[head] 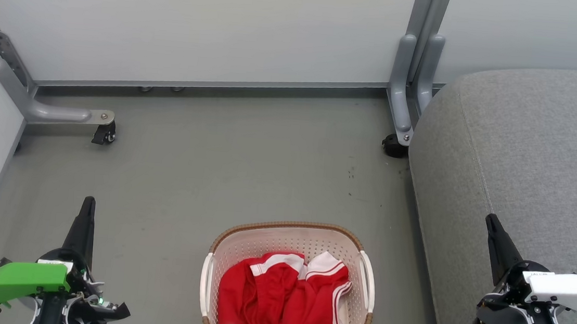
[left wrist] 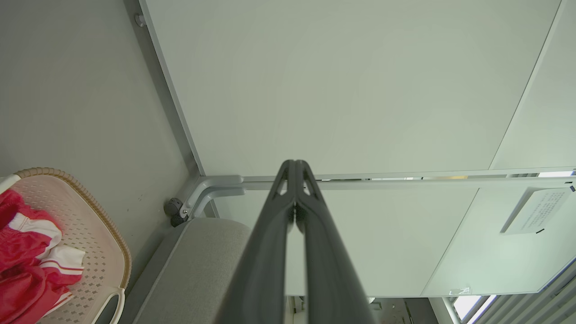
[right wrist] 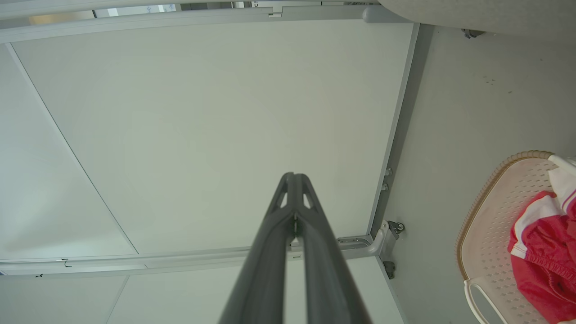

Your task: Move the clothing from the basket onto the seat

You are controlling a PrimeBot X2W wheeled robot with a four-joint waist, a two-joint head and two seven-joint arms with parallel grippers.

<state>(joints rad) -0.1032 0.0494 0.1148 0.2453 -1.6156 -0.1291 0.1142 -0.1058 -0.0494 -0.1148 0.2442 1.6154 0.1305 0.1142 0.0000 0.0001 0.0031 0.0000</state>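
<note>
The red clothing with white bands lies crumpled in the cream basket, which stands on the floor at the bottom middle of the head view. The grey seat rises to the right of it. My left gripper is at the lower left, left of the basket, shut and empty. My right gripper is at the lower right, over the seat's front edge, shut and empty. In the left wrist view the clothing, basket and seat show beside the closed left gripper. The right wrist view shows the clothing in the basket beside the closed right gripper.
Pale partition panels on grey metal feet with castors stand behind and to the left. A second castor foot stands by the seat's far corner. Grey floor spreads between the basket and the panels.
</note>
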